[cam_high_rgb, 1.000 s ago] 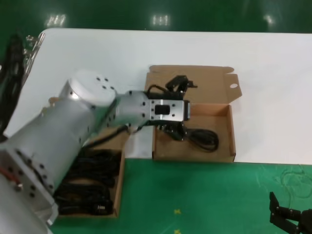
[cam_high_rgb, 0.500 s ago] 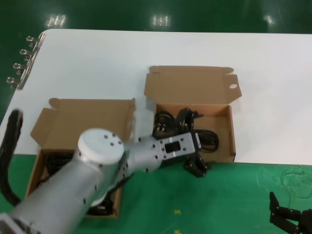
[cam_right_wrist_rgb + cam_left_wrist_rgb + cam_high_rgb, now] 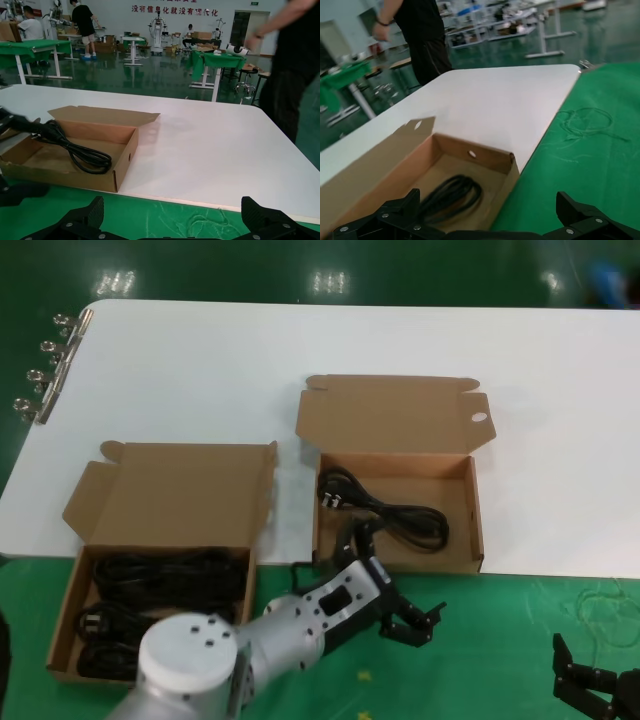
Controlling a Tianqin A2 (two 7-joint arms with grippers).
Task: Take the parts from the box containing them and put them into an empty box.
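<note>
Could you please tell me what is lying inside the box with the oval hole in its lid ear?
One black power cord lies inside the box with the oval hole; the left gripper hides part of its near wall.

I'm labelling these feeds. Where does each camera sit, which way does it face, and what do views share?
Head: above, looking down at both boxes; left arm and left pincer open, right pincer in the corner.
Left wrist: low, facing the holed box and cord; open tips show.
Right wrist: low over green mat, open tips.
Shared: that box.
</note>
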